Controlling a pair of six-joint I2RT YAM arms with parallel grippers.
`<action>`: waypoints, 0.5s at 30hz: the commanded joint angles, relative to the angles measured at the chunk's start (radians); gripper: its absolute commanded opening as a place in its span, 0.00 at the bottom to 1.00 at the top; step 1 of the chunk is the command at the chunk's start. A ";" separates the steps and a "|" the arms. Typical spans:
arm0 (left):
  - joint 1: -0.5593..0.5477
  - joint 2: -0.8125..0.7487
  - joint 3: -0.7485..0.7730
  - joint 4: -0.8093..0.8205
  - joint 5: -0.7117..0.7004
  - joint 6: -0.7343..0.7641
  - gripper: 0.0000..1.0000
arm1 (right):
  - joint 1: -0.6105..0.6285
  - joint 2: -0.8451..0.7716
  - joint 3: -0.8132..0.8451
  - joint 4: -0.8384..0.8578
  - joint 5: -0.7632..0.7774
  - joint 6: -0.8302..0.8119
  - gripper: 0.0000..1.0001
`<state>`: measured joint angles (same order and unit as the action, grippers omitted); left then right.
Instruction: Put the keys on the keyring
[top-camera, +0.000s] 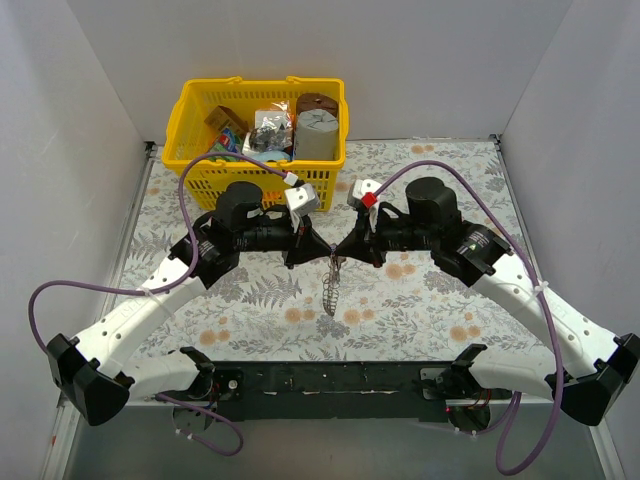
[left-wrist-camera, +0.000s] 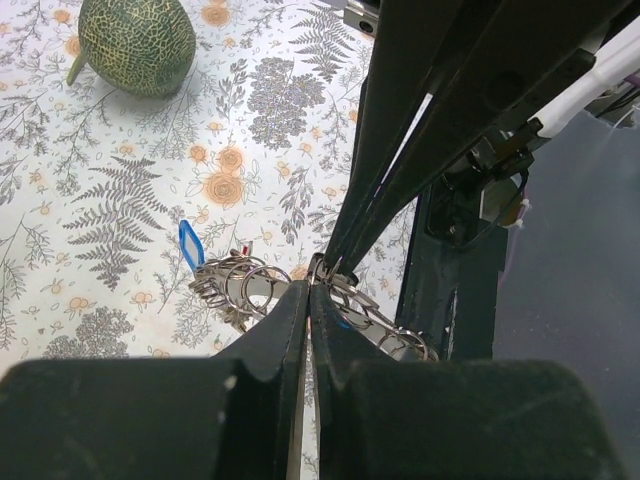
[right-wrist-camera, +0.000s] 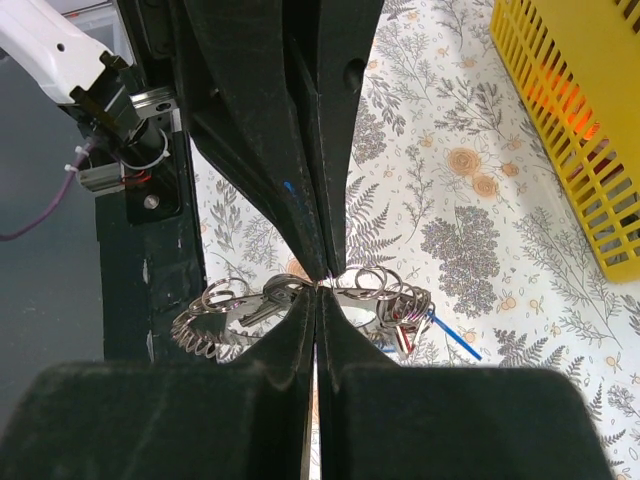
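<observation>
Floral desk (top-camera: 250, 320) beside the yellow basket (top-camera: 200, 110): left gripper (top-camera: 318, 243) and right gripper (top-camera: 347, 243), tip to tip, both clench the keyring (top-camera: 333, 285).

The arms (top-camera: 140, 315) are white-shelled with black joints and jaws, trailing purple cables (top-camera: 100, 289).

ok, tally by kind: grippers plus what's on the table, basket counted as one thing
2 grippers: left gripper and right gripper, jaws shut
1 keyring, pinched between both
1 blue key head; other keys too tangled to count
1 green melon-like lump
1 yellow basket
Total: 6
</observation>
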<state>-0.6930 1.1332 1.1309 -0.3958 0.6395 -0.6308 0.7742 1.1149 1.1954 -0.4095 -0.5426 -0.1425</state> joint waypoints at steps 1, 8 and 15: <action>0.003 -0.021 0.021 0.063 -0.020 0.017 0.00 | 0.005 -0.024 0.046 0.025 -0.056 -0.020 0.01; 0.003 -0.001 0.066 0.051 -0.076 0.023 0.00 | 0.004 -0.018 0.082 0.026 -0.094 -0.028 0.01; 0.003 0.017 0.073 0.054 -0.049 0.025 0.00 | 0.000 -0.033 0.098 0.032 -0.126 -0.035 0.01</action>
<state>-0.6910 1.1656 1.1656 -0.3874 0.5808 -0.6201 0.7742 1.1103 1.2430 -0.4088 -0.6281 -0.1616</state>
